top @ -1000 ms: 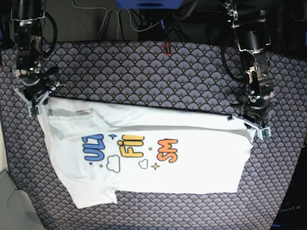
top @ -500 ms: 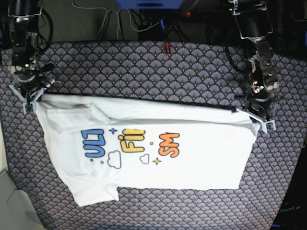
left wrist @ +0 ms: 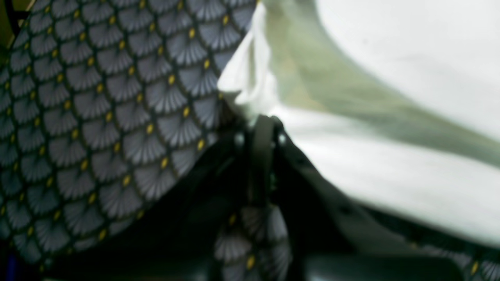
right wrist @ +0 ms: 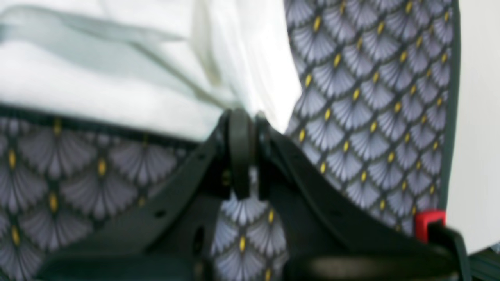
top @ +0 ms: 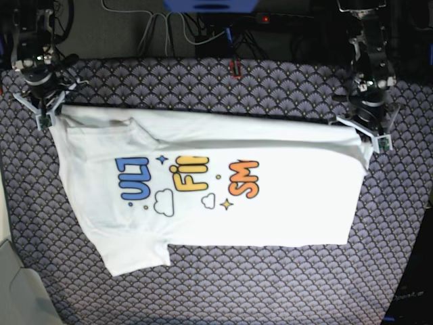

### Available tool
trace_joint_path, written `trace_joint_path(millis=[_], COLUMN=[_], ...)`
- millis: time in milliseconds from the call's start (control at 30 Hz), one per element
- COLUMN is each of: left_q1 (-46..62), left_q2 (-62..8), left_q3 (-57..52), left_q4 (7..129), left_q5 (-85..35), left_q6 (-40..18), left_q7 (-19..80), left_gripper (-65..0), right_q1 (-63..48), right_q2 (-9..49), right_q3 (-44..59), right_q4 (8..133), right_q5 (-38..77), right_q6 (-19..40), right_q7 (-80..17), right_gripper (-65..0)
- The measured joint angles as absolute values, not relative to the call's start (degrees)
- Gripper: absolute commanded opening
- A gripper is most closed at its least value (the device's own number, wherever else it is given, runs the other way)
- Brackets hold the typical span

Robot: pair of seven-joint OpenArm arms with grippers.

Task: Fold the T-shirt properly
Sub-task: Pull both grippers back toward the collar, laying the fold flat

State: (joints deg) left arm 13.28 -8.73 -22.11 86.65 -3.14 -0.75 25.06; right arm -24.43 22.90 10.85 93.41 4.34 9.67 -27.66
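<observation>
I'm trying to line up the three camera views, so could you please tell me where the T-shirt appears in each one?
Base: the T-shirt spreads across the middle, its far edge pinched at both ends.
Left wrist: white cloth fills the upper right, gripped by the left hand.
Right wrist: white cloth fills the upper left, gripped by the right hand.
Shared landmark: the fan-patterned tablecloth.

The T-shirt (top: 270, 203) is soft, matt white cloth, thin enough to crease into shaded folds; its printed letters look flat and opaque in blue, yellow and orange. The table cover (top: 203, 88) is a matt woven fabric with a grey fan pattern and small yellow dots. The gripper fingers (right wrist: 238, 156) appear as smooth, matt black plastic.
</observation>
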Motion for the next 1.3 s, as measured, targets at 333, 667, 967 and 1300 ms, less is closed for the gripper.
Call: trace_joint_path(millis=[333,667,967,1300], left_q1=[20.7,24.8,25.2,27.5], left_q2=[-8.5,-8.4,-8.4,-10.5], left_q3=[-26.0,-26.0,-26.0,-26.2], left_q4=[90.1,90.5,90.5,90.8], left_q5=[-3.4,-3.5,-3.5,-12.2], left_q6=[-1.5,-1.7,-1.7,-0.4], left_q7=[24.9,24.1,23.9,23.4], left_gripper=[-64.6,-64.6,-64.5,-27.2], right_q1=[-34.4,-37.1,-37.0,-37.0], right_q2=[23.6,23.6,23.5,23.5], right_q3=[10.9,13.0,13.0,13.3], right_q4=[96.0,96.2,96.2,96.2], right_q5=[4.4,4.8,4.7,4.3], right_q6=[9.7,9.9,9.9,9.4], right_q7=[-21.5,-21.3,-21.1,-21.3], right_gripper=[-65.0,-65.0,-62.7,-32.8])
